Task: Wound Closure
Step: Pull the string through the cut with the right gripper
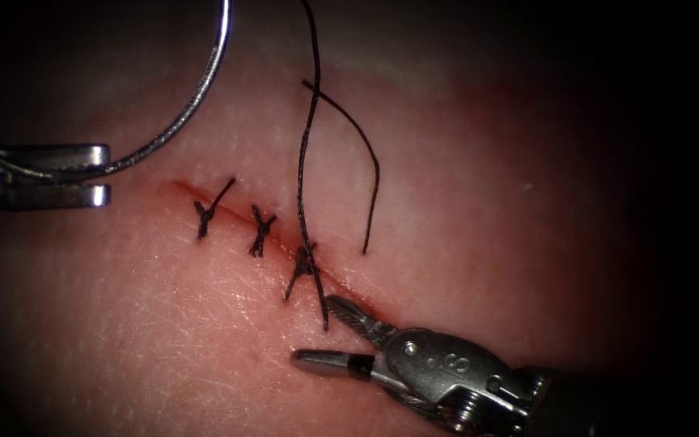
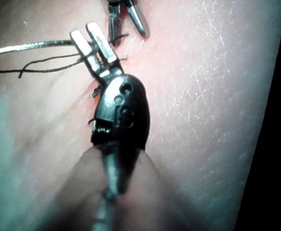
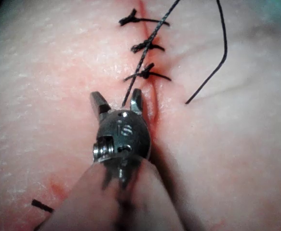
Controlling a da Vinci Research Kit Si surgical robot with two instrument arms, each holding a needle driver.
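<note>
The left tool is shut on the curved needle, gripping it partway along its curve. The needle arcs up off the tissue, left of the cut, and is not in the tissue. In the left wrist view the jaws clamp the needle. The right tool stands open at the cut's lower end and holds nothing. Thread rises from the skin just below the third knot. In the right wrist view the thread runs down between the open jaws.
Two more tied stitches cross the cut higher up. The thread's tail comes up out of the skin right of the cut. A short cut piece of thread lies by red fluid.
</note>
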